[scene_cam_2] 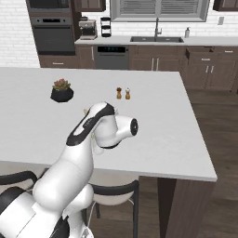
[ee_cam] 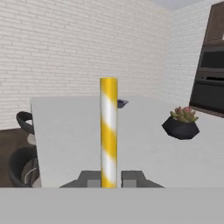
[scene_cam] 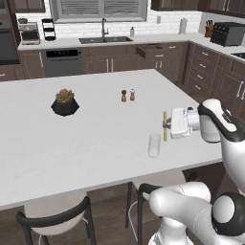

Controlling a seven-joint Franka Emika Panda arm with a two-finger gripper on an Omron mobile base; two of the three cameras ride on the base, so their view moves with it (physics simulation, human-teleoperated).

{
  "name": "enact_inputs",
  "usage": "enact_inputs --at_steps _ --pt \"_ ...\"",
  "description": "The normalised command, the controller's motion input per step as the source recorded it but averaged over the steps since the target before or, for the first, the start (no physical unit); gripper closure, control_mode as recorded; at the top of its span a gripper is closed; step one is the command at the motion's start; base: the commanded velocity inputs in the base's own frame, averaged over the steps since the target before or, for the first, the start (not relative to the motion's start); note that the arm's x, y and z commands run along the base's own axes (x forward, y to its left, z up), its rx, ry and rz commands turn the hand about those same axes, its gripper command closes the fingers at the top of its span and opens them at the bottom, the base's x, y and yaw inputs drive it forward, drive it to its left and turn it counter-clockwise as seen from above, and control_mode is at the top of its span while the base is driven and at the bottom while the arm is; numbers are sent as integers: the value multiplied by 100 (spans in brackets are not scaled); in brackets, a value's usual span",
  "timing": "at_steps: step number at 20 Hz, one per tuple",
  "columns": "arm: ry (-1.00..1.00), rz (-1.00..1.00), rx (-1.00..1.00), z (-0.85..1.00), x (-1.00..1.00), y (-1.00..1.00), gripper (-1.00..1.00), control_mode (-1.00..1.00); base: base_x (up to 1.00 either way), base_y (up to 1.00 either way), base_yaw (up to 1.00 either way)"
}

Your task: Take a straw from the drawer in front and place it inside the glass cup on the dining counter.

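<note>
Straw: the thin yellow-and-white striped straw (ee_cam: 108, 131) stood upright, its long axis vertical, one end up and the other down between the gripper fingers.
Gripper: the white two-finger gripper (scene_cam: 167, 125) was closed on the straw (scene_cam: 165, 126), holding it above the bench.
Cup: the small clear cylindrical glass cup (scene_cam: 154, 145) stood upright on the bench just beside the straw, lower and to its left in the left base view.
Bench: large white rectangular island top (scene_cam: 95, 139), carrying two small brown shakers (scene_cam: 128, 95) and a black faceted pot with a succulent (scene_cam: 64, 102).
Room: dark brown cabinets, one drawer (scene_cam: 154, 50) pulled open, white brick wall (ee_cam: 65, 48).
</note>
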Motion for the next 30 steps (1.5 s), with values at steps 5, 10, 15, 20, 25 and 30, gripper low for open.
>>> enact_inputs --at_steps 5,10,15,20,25,30 --pt "0 0 0 0 19 0 100 -100 0 0 0" --pt "1 0 0 -5 23 0 100 -100 0 0 0" --pt "2 0 0 -15 22 0 100 -100 0 0 0" --pt "0 0 0 -14 16 0 100 -100 0 0 0" --pt "0 0 0 -11 8 0 100 -100 0 0 0" --pt "0 0 0 -3 9 2 100 -100 0 0 0"
